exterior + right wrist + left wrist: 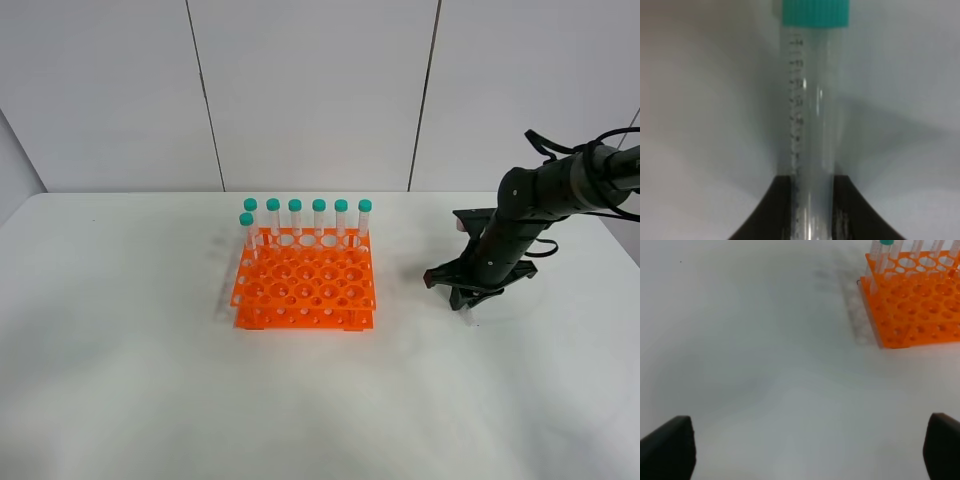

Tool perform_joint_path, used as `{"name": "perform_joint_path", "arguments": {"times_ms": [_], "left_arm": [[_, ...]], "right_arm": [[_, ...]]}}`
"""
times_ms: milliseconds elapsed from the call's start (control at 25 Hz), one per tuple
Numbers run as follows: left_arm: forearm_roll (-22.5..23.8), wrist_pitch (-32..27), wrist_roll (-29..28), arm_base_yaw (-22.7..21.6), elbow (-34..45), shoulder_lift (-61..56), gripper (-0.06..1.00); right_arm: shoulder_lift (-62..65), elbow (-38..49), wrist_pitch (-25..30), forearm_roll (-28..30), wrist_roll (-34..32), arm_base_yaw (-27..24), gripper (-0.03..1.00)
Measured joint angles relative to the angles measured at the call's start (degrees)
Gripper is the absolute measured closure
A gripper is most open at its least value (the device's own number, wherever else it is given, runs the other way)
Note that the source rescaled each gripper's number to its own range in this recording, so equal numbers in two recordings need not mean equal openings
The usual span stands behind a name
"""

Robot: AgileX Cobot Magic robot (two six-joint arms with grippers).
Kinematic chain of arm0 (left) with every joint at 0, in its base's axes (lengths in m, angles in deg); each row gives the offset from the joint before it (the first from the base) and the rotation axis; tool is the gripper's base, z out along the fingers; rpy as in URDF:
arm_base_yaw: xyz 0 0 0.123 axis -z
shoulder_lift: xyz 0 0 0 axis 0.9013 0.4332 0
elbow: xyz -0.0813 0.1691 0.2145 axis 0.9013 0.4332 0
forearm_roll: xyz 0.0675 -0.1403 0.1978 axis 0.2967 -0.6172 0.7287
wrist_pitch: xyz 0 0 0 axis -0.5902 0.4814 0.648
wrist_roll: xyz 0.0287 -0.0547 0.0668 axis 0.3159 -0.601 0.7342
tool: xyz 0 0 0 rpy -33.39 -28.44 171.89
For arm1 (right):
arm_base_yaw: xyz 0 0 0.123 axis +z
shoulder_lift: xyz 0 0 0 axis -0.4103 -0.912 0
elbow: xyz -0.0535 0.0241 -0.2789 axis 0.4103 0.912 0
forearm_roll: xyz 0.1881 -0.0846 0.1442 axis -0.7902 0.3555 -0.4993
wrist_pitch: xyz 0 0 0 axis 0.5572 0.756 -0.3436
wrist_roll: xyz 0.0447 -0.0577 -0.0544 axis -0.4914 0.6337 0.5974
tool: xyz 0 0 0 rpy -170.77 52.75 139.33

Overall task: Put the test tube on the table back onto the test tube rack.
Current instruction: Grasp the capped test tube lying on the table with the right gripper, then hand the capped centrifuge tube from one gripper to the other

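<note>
The test tube [810, 120] is clear with a teal-green cap, and my right gripper [810, 205] is shut on its lower part; the black fingers [775, 210] press both sides. In the exterior high view this gripper [467, 297] is low over the white table [150, 380], right of the orange test tube rack [305, 290]. Only a pale end of the tube [468, 318] shows there. I cannot tell whether the tube still touches the table. My left gripper [810, 450] is open and empty over bare table, with the rack [915, 305] well ahead of it.
Several identical capped tubes [307, 218] stand along the rack's back row, and one [247, 232] stands in the second row at the left. The left arm is out of the exterior high view. A grey panelled wall stands behind the table.
</note>
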Motion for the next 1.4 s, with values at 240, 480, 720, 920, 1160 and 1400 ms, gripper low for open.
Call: {"name": "perform_joint_path", "arguments": {"times_ms": [240, 480, 720, 920, 1160, 1400], "left_arm": [[0.0, 0.0, 0.0, 0.0, 0.0, 0.0, -0.06], [0.0, 0.0, 0.0, 0.0, 0.0, 0.0, -0.06], [0.0, 0.0, 0.0, 0.0, 0.0, 0.0, -0.06], [0.0, 0.0, 0.0, 0.0, 0.0, 0.0, -0.06], [0.0, 0.0, 0.0, 0.0, 0.0, 0.0, -0.06], [0.0, 1.9, 0.0, 0.0, -6.1, 4.7, -0.06]], "right_arm": [[11.1, 0.0, 5.3, -0.8, 4.6, 0.0, 0.94], [25.8, 0.0, 13.5, -10.8, 20.0, 0.0, 0.94], [29.5, 0.0, 21.0, -25.5, 40.3, 3.6, 0.94], [28.0, 0.0, 18.8, -29.0, 46.4, 11.0, 0.94], [26.8, 0.0, 16.0, -30.2, 48.4, 13.7, 0.94], [26.8, 0.0, 16.3, -31.2, 50.2, 13.8, 0.94]]}}
